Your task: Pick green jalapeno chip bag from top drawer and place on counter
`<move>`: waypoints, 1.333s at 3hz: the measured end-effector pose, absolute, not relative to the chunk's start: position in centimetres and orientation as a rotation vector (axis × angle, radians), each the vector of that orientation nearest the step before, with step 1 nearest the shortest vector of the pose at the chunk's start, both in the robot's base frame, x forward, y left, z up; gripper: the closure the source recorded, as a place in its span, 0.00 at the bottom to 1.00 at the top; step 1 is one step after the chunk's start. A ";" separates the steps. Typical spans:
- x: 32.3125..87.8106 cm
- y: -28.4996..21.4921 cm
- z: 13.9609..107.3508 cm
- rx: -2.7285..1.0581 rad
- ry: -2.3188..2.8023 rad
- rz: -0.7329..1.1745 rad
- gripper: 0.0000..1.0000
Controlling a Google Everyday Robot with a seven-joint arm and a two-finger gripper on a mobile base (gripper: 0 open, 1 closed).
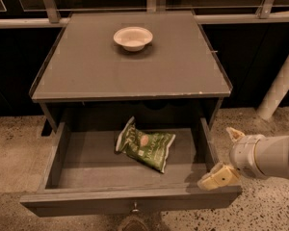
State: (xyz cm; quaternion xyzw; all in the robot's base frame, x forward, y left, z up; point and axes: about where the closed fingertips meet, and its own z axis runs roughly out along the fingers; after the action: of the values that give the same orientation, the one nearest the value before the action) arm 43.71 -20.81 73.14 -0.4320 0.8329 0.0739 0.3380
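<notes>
— Can you read anything from where you're standing?
— Hardly. The green jalapeno chip bag (145,145) lying in the top drawer (86,202) has white lettering toward its upper end and a small reddish oval logo near the middle, but I can't make out a single word of either
— What about the gripper?
— The gripper (225,155) sits just outside the drawer's right front corner, its fingers spread apart, the lower one over that corner. Pale and plain to my eye, with nothing legible on it
— So no text at all?
— None I can read
</notes>
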 end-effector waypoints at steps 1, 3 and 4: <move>44.0 -20.0 72.0 -1.108 2.166 0.213 0.00; 46.9 -12.5 68.5 -1.234 2.047 0.361 0.00; 48.6 -8.3 67.8 -1.291 1.963 0.420 0.00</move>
State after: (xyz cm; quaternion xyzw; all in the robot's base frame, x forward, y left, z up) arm 48.62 -8.33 67.79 -0.5030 0.7645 0.1636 0.3684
